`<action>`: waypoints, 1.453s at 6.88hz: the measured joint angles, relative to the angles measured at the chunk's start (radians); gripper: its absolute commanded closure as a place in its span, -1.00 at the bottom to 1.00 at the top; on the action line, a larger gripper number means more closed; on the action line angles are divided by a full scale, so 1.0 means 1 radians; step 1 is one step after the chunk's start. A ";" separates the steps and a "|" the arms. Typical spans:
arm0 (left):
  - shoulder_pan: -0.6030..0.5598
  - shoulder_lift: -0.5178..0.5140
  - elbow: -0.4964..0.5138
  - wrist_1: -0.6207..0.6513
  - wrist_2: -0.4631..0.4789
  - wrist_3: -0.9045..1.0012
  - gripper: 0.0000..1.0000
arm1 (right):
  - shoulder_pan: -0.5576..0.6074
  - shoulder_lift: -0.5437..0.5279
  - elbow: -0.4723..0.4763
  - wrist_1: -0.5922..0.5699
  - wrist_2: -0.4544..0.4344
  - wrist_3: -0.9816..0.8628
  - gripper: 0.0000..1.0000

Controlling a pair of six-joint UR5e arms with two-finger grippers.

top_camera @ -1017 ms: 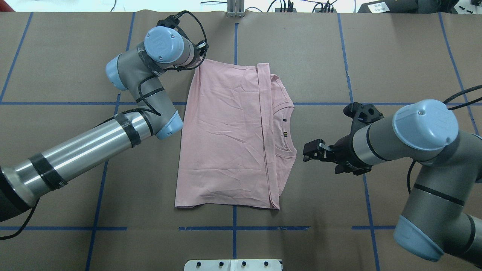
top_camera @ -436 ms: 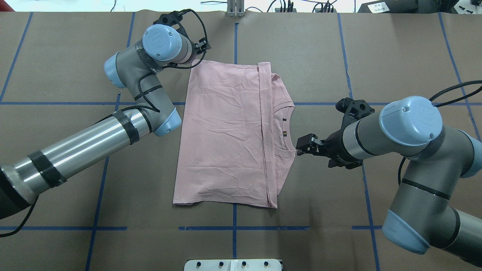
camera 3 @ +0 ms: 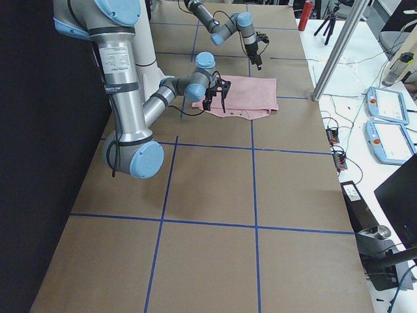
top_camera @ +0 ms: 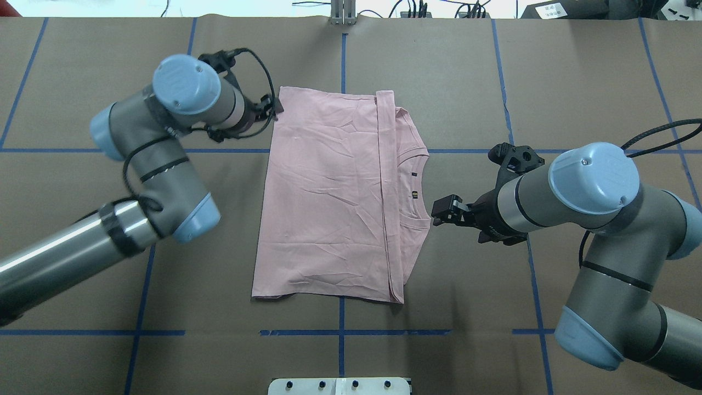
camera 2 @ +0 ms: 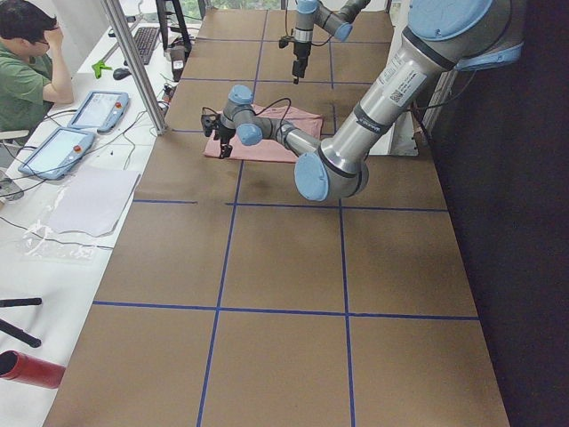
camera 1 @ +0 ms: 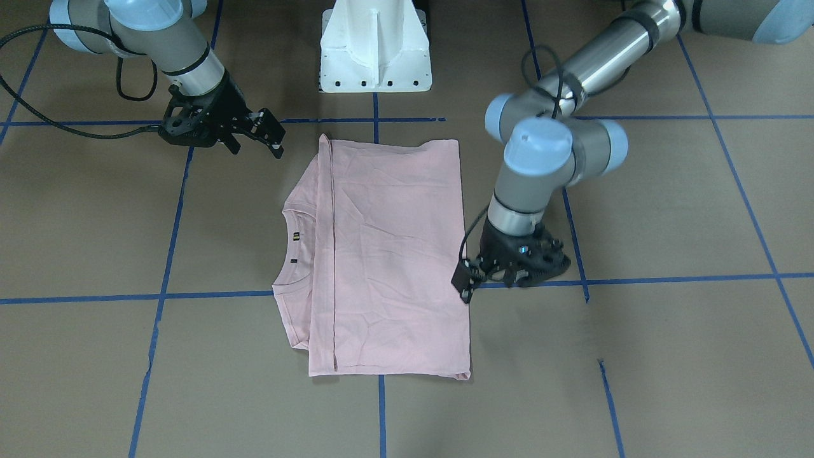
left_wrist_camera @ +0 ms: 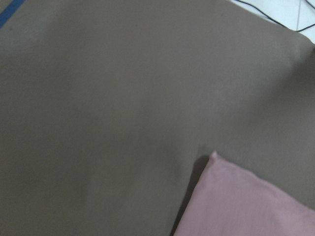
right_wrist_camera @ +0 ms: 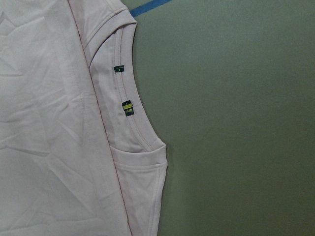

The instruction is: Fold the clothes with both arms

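Pink T-shirt (top_camera: 329, 203) lay folded flat mid-tabletop (top_camera: 466, 82), collar (top_camera: 419, 189) toward the right tool (top_camera: 439, 212), which hovered just beside it, fingers spread. Left tool (top_camera: 271, 109) sat at the shirt's far corner (spread, not pinching).

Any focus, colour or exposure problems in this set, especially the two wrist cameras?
Left wrist view: soft and dim; the shirt corner lacks a crisp edge. Right wrist view: sharp, the collar tags stand out, but the table looks greenish. Overhead view: evenly lit, with a blown-out strip at the top left.
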 measured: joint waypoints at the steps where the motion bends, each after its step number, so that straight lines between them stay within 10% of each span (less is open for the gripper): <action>1: 0.065 0.084 -0.172 0.097 -0.005 -0.107 -1.00 | -0.001 -0.001 0.000 0.000 -0.002 0.000 -1.00; 3: 0.225 0.190 -0.353 0.179 0.026 -0.367 -1.00 | 0.004 -0.002 0.001 0.000 -0.004 0.000 -1.00; 10: 0.420 0.215 -0.367 0.254 0.115 -0.604 -0.89 | 0.009 0.002 0.003 0.000 -0.005 0.000 -1.00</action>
